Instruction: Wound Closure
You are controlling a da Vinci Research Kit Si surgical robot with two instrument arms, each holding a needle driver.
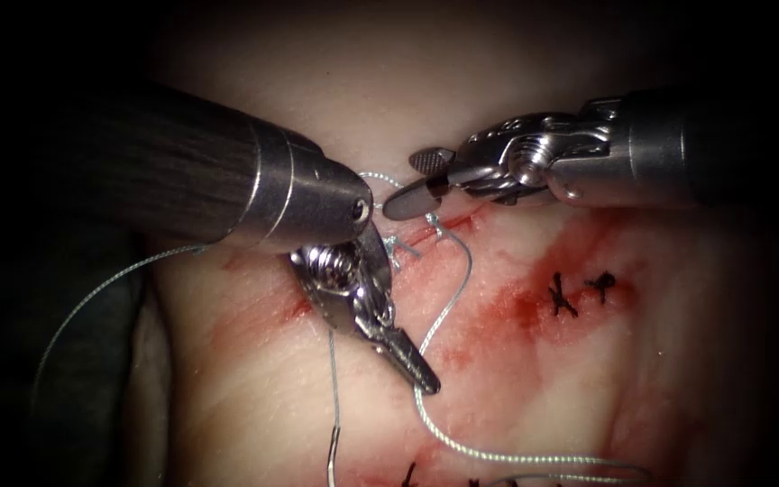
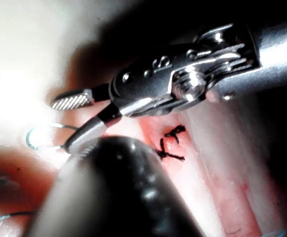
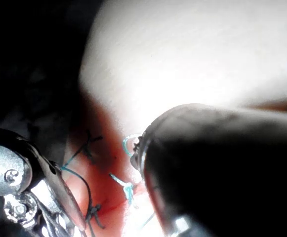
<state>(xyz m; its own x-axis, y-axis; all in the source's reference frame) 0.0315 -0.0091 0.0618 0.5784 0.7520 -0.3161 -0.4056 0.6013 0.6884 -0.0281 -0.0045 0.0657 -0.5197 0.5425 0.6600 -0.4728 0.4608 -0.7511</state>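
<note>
My left tool (image 1: 427, 383) comes in from the upper left and points down and right, its jaws shut on the pale thread (image 1: 451, 302) close to their tip. That thread rises to a knot (image 1: 398, 243) with short ends on the cut (image 1: 462, 221) and trails away along the bottom right. My right tool (image 1: 400, 183) stands open just above the knot, holding nothing, with a small thread loop (image 1: 373, 176) beside its jaws; the left wrist view shows the same open jaws and the loop (image 2: 39, 136). The needle (image 1: 332, 458) lies free on the tissue (image 1: 516, 81) at the bottom edge.
Two dark finished stitches (image 1: 579, 293) sit on the cut to the right, amid red fluid (image 1: 507, 316). More dark stitch ends (image 1: 407, 473) lie at the bottom edge. A long strand of thread (image 1: 74, 311) curves off the tissue's left side.
</note>
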